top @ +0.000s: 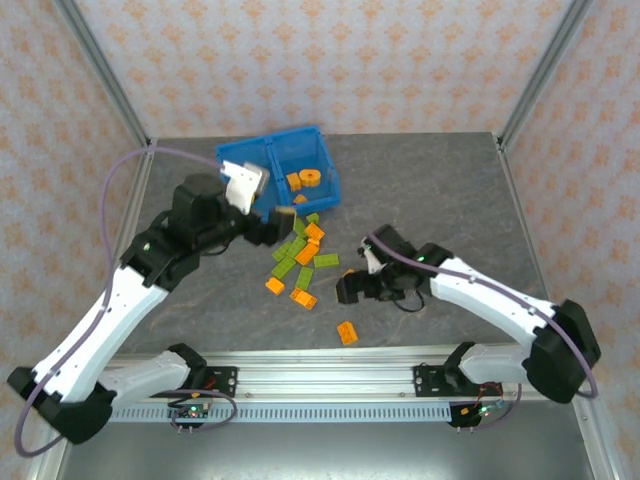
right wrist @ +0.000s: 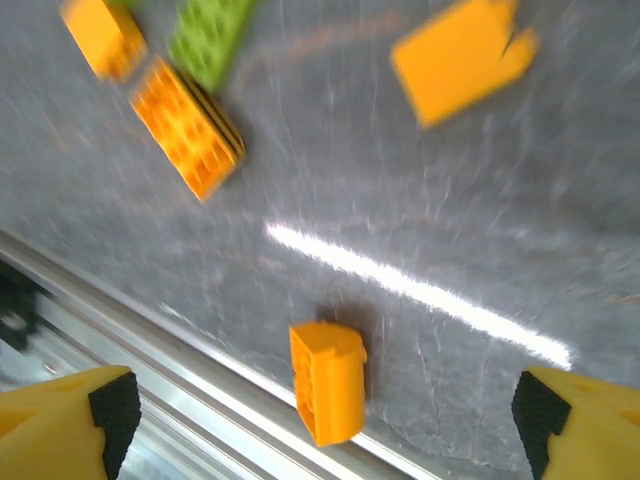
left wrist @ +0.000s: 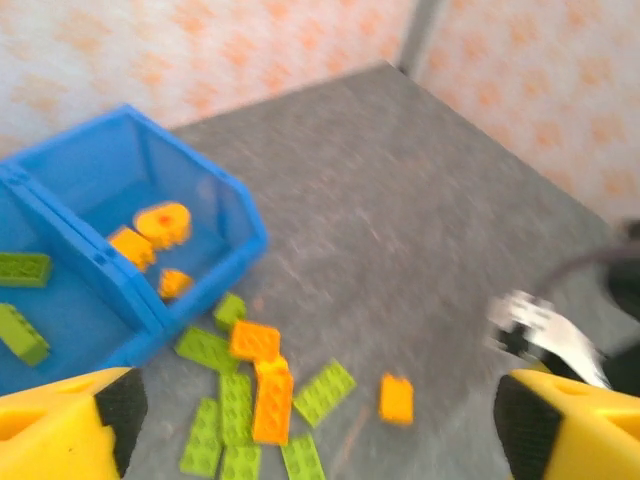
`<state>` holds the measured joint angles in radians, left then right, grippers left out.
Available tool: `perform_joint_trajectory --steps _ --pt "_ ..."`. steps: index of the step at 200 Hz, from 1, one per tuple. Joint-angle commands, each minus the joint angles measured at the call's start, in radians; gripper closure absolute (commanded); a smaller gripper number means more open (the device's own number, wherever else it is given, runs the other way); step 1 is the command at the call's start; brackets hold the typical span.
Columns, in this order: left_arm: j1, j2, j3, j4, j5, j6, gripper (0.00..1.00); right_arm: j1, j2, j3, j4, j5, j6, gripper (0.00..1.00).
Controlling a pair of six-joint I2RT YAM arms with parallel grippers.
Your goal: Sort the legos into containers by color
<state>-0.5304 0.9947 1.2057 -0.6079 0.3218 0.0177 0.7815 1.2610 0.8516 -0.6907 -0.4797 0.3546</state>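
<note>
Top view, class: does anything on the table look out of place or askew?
Yes. One orange brick lies alone near the front edge of the table, apart from the main pile beside the blue bin. The bin also sits askew to the table edges.

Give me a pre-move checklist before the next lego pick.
1. Left hand empty: ok, fingers wide apart, nothing between them.
2. Right hand empty: ok, open wide.
3. Target for the right hand: ok, one orange lego lies alone just below it.
4. Bin sorted so far: ok, green legos in one compartment, orange pieces in the other.
5. Pile by the bin easy to single out: not ok, green and orange bricks touch and overlap.
6. Hands clear of each other: ok, well apart in the top view.
</note>
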Motion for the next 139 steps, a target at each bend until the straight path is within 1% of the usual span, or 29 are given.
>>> perform_joint_trajectory --steps 1,6,12,19,28,41,55,73,87,102,107,124,139 --pt "-0.017 -0.066 -0.123 -0.238 0.249 0.431 0.0 0.078 0.024 -0.044 0.002 0.003 0.042 0.0" --pt "-0.024 -0.085 -0.149 -0.289 0.281 0.511 0.0 0.093 0.029 -0.051 0.008 0.004 0.053 0.01" --pt "-0.034 -0.11 -0.18 -0.356 0.329 0.64 0.0 0.108 0.036 -0.058 0.02 0.002 0.067 0.01" --pt "-0.06 -0.142 -0.225 -0.403 0.355 0.754 0.0 0.123 0.048 -0.065 0.037 -0.008 0.08 0.01" --pt "-0.09 -0.194 -0.289 -0.412 0.377 0.843 0.0 0.141 0.068 -0.069 0.054 -0.019 0.094 0.01" --pt "-0.104 -0.239 -0.364 -0.34 0.381 0.831 0.0 0.165 0.113 -0.061 0.067 -0.013 0.106 0.01" --pt "-0.105 -0.243 -0.397 -0.299 0.4 0.814 0.0 0.183 0.157 -0.052 0.082 0.018 0.126 0.0" --pt "-0.105 -0.219 -0.421 -0.255 0.395 0.793 0.0 0.202 0.204 -0.053 0.122 0.061 0.153 0.05" --pt "-0.104 -0.201 -0.444 -0.221 0.4 0.788 0.0 0.206 0.24 -0.049 0.136 0.081 0.151 0.12" --pt "-0.105 -0.198 -0.482 -0.157 0.402 0.765 0.0 0.214 0.287 -0.031 0.117 0.112 0.131 0.22" --pt "-0.105 -0.199 -0.494 -0.136 0.401 0.759 0.0 0.219 0.306 -0.022 0.106 0.127 0.124 0.28" --pt "-0.105 -0.206 -0.509 -0.099 0.393 0.744 0.0 0.238 0.343 -0.005 0.09 0.158 0.122 0.43" --pt "-0.105 -0.218 -0.516 -0.083 0.374 0.738 0.0 0.241 0.352 -0.009 0.091 0.167 0.131 0.5"
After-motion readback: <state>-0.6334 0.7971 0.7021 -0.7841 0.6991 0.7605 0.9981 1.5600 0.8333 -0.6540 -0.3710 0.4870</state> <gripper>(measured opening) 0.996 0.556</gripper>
